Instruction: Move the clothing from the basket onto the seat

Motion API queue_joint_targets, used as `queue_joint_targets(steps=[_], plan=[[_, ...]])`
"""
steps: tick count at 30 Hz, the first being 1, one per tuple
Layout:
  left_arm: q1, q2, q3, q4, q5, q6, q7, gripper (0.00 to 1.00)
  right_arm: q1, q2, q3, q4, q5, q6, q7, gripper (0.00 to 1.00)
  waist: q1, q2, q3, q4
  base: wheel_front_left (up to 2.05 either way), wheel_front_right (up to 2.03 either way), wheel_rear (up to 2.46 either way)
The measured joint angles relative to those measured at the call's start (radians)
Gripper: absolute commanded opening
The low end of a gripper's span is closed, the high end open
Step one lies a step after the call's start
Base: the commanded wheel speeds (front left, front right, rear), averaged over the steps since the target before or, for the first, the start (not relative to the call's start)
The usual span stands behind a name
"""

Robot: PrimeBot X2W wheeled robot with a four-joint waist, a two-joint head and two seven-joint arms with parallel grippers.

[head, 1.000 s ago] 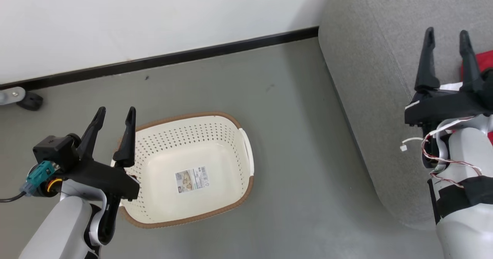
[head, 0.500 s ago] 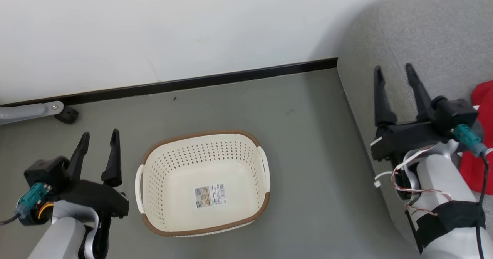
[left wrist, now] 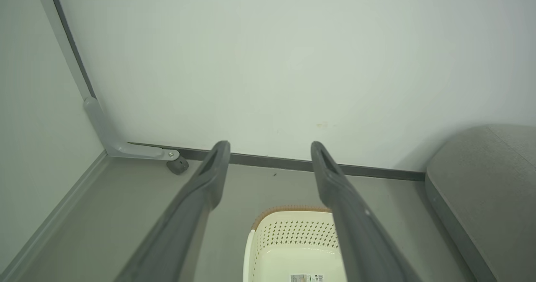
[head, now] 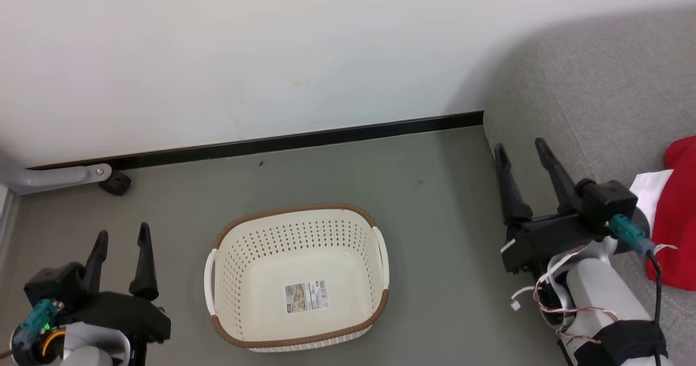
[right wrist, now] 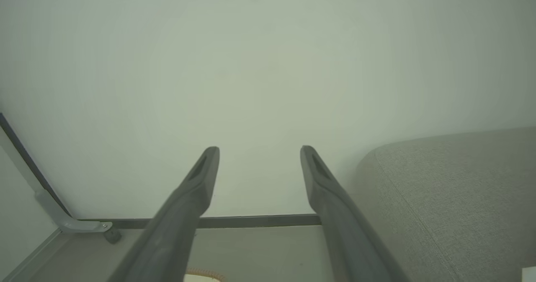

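Head view: the basket [head: 296,209] sits on the grey floor [head: 435,192], with nothing in it but the label [head: 307,296] on its bottom. The red clothing [head: 679,213] with its white trim lies on the seat [head: 598,83] at the right edge. The whole picture has shifted since a second ago, so the camera has moved. Even so, the left gripper [head: 122,231], which then overlapped the basket's left rim, now stands apart from it at the lower left. It is spread wide and holds nothing. The right gripper [head: 519,145], seen earlier in front of the clothing, is now at the seat's left border, also wide open and empty.

Left wrist view: the left gripper [left wrist: 270,144] has a broad gap between its fingers, nothing in it. The basket [left wrist: 293,231] shows below them, the seat [left wrist: 481,177] at the right, and a grey leg with a caster [left wrist: 125,148] against the wall.

Right wrist view: the right gripper [right wrist: 259,148] points at the white wall [right wrist: 268,64], fingers well apart and empty. The seat [right wrist: 452,190] is at the right.
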Motion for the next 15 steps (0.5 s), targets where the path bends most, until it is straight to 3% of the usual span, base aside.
queue_joint_targets(steps=[15], plan=[[0.174,-0.030,0.123,-0.045,0.090,0.023,0.000,1.00,0.121,0.000,0.048,-0.017,0.062,-0.015,0.000,1.00,0.0001,0.0001,-0.062,0.004,0.00,0.00,0.00]])
